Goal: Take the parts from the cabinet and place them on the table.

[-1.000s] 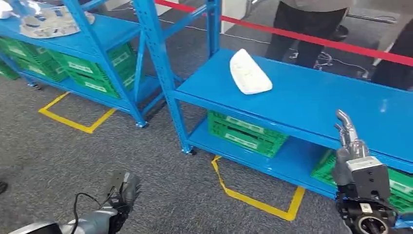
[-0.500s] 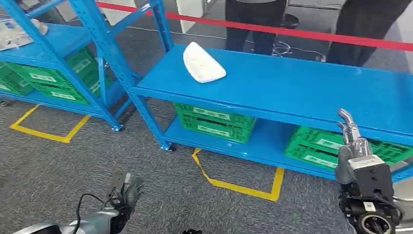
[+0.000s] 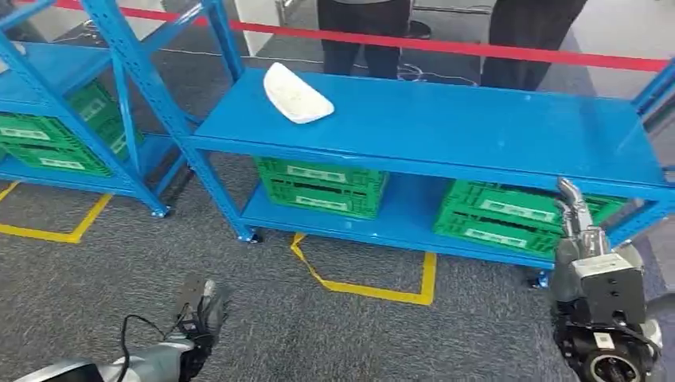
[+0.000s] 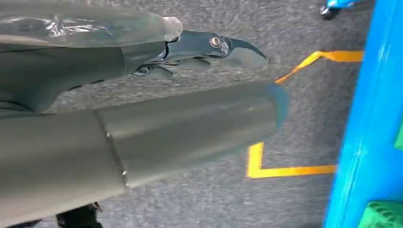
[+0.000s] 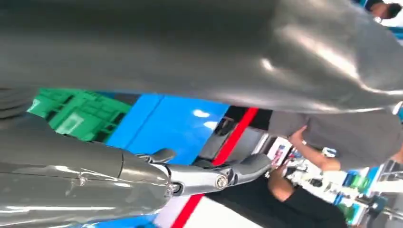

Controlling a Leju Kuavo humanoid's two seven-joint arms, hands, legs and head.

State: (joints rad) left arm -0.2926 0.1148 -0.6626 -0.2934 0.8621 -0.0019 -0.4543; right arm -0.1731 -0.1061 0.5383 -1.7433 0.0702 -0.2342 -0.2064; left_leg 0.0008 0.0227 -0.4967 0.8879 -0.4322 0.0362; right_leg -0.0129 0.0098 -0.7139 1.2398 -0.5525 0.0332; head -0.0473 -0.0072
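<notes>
A white curved part (image 3: 296, 94) lies at the left end of the top of a low blue rack (image 3: 477, 131). My left hand (image 3: 203, 306) hangs low over the grey carpet, well short of the rack, its fingers (image 4: 211, 46) straight and holding nothing. My right hand (image 3: 575, 216) is raised in front of the rack's right end, fingers (image 5: 223, 178) stretched out and empty. The part is far from both hands.
Green crates (image 3: 320, 185) (image 3: 509, 219) fill the rack's lower shelf. A second blue rack (image 3: 72, 68) with green crates stands to the left. Yellow tape (image 3: 366, 288) marks the carpet. Behind a red barrier tape (image 3: 454, 46) stand two people (image 3: 362, 32) (image 3: 529, 36).
The whole picture has slid left as the camera turned right. The low rack now sits central and the left rack is mostly out of frame. Both hands keep their poses.
</notes>
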